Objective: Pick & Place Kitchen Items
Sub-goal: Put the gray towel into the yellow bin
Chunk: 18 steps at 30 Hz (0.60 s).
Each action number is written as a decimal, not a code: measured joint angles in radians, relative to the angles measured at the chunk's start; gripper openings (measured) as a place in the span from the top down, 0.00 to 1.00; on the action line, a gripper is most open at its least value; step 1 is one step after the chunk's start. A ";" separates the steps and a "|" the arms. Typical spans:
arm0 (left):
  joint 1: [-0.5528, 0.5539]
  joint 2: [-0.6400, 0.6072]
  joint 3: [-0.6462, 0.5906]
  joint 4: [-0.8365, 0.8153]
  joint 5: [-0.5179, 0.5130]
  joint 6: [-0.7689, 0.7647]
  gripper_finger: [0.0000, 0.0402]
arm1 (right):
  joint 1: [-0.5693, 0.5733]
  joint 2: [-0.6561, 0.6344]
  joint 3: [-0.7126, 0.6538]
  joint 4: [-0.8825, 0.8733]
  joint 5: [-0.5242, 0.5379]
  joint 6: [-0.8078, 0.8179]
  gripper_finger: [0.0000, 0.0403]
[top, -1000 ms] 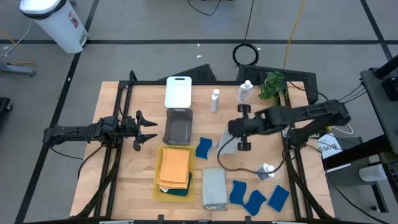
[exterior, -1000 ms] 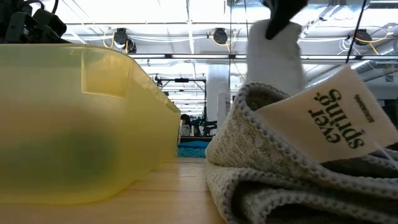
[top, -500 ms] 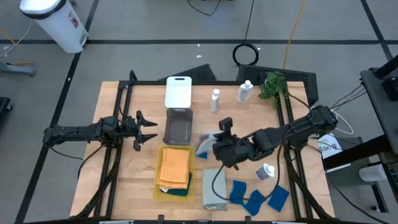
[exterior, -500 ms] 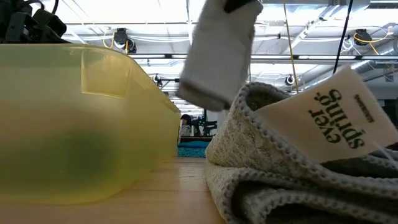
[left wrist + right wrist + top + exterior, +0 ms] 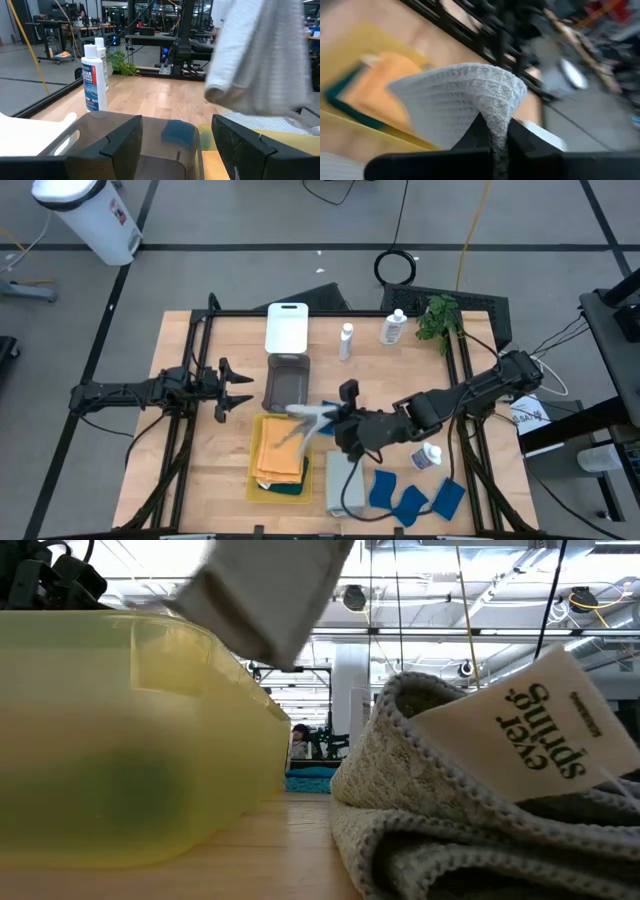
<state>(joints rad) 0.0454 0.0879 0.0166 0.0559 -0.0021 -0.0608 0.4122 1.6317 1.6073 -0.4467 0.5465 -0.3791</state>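
- High view: the right gripper is stretched across the middle of the table, fingers clamped tight on a pale grey cloth that hangs off them at about 9 o'clock, over the upper right corner of the yellow tray.
- Inside that tray lies an orange cloth on top of a dark teal cloth (only the teal edge shows at the tray's 6 o'clock end).
- A second grey cloth lies folded on the table just at 3 o'clock of the tray.
- Blue sponges sit in a cluster towards 5 o'clock of the table; another lies close under the gripper.
- Two white bottles stand at 12 o'clock near the plant; a third lies beside the right arm.
- The left gripper waits at 9 o'clock, beside the grey tray, fingers parted and holding nothing.
- Right wrist view: the held cloth is pinched between the dark fingers, bunched to a fold.
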 joint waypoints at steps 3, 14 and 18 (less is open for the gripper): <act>0.000 0.000 0.000 0.000 0.000 0.000 0.39 | -0.010 0.000 0.000 0.016 -0.130 0.059 1.00; 0.000 0.000 0.000 0.000 0.000 0.001 0.39 | -0.013 0.043 0.000 0.083 -0.506 0.215 1.00; 0.000 0.000 0.000 0.000 0.000 0.001 0.39 | -0.011 0.112 -0.002 0.156 -0.591 0.215 1.00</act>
<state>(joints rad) 0.0452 0.0875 0.0166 0.0562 -0.0017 -0.0601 0.4007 1.7438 1.6054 -0.2904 -0.0442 -0.1642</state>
